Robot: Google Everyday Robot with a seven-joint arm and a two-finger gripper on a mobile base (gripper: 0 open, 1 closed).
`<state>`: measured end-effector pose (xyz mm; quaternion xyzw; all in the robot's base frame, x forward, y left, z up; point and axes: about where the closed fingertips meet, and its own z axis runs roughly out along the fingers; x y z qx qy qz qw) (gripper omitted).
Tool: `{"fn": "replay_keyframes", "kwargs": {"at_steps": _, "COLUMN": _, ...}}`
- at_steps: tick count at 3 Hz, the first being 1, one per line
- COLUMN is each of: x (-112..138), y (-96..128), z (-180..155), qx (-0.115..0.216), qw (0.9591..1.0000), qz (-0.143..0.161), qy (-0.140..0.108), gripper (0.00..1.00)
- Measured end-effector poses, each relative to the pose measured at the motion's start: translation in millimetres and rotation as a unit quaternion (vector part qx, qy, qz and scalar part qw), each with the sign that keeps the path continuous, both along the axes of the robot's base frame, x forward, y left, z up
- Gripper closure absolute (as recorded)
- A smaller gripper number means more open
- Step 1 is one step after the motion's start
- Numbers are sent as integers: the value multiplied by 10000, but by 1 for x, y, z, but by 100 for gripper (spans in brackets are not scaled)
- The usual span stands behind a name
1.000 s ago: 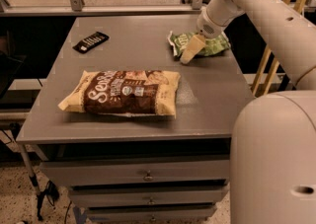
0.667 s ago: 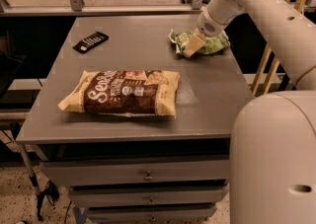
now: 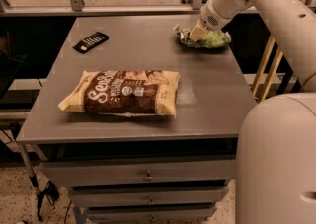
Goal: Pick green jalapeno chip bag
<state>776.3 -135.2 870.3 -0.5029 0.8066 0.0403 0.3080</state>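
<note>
The green jalapeno chip bag (image 3: 213, 40) lies crumpled at the far right of the grey table (image 3: 207, 94), near its right edge. My gripper (image 3: 198, 33) comes down from the white arm at the upper right and sits right on the bag's left part, covering some of it. The bag rests on the table top.
A larger brown-and-cream chip bag (image 3: 123, 93) lies flat at the middle front of the table. A black wrapped snack bar lies at the far left. Drawers sit below the front edge. A glass rail runs behind the table, and wooden slats stand at the right.
My gripper has moved a little away from the camera and onto the green bag's left part. The bag has shifted slightly back, and the other objects have stayed in place.
</note>
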Motion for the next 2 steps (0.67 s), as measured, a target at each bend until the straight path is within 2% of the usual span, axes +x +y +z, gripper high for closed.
{"fn": "replay_keyframes", "kwargs": {"at_steps": 1, "x": -4, "y": 13, "z": 36, "qx": 118, "qw": 9988, "qz": 224, "qy": -413, "gripper": 100}}
{"fn": "replay_keyframes", "kwargs": {"at_steps": 2, "x": -11, "y": 26, "z": 73, "qx": 227, "qw": 9949, "qz": 485, "qy": -855, "gripper": 100}}
